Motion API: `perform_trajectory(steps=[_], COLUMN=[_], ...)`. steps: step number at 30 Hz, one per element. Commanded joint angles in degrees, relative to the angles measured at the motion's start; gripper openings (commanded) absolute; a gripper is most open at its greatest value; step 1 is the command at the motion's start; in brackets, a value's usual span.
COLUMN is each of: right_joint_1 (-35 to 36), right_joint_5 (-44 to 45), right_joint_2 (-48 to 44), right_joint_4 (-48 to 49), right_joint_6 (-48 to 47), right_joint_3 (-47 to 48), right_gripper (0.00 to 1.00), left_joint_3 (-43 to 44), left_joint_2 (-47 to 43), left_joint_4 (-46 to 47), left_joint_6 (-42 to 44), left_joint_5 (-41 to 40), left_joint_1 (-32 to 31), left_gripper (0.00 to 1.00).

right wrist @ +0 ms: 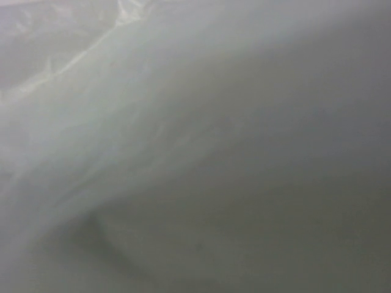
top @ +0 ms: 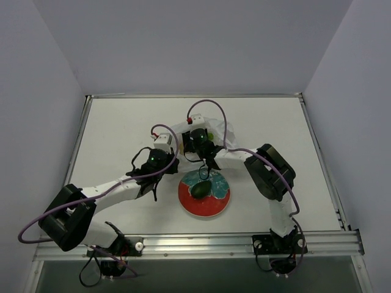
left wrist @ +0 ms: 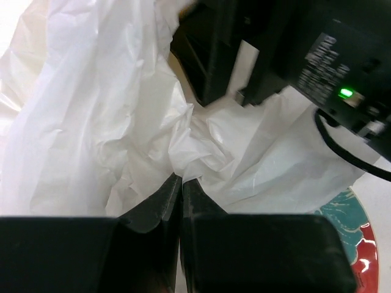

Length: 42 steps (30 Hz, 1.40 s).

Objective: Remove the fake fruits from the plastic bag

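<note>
On the plate (top: 211,209) nearest my bases lies the dark green oval fruit (top: 200,190), out of the bag. Just past the plate's far left rim, my left gripper (left wrist: 180,185) has its fingers pressed together on a fold of the plastic bag (left wrist: 91,122). Beyond the plate's far edge, my right gripper (top: 189,141) sits amid blurred film, and I cannot tell how its fingers stand.
</note>
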Motion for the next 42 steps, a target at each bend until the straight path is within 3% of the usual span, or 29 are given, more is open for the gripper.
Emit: perform_trajectory(steps=[1, 11, 16, 20, 30, 42], right_joint_1=[1.4, 6.2, 6.4, 7.5, 16.8, 28.2], right_joint_5=[-1.2, -0.9, -9.3, -13.8, -10.0, -4.2], right_joint_2=[-9.4, -22.5, -25.7, -30.0, -41.1, -36.5], right_joint_4=[-2.1, -20.9, -31.3, -33.7, -40.1, -41.0], right_joint_6=[0.6, 4.0, 4.6, 5.1, 8.9, 15.6], right_joint_3=[-2.7, -7.2, -5.0, -6.1, -11.9, -16.0], right_gripper=[0.36, 0.37, 0.37, 0.38, 0.38, 0.39], left_joint_3=[0.7, 0.3, 0.0, 0.0, 0.3, 0.1], left_joint_2=[-2.7, -4.8, -4.9, -5.3, -4.4, -4.0], left_joint_4=[2.0, 1.9, 2.0, 2.0, 2.0, 2.4], left_joint_6=[-0.5, -0.4, -0.4, -0.4, -0.6, -0.8], left_joint_5=[-1.0, -1.6, -2.1, -2.2, -1.2, -0.6], left_joint_1=[0.6, 0.6, 0.7, 0.8, 1.4, 1.9], left_gripper=[0.02, 0.02, 0.02, 0.02, 0.02, 0.02])
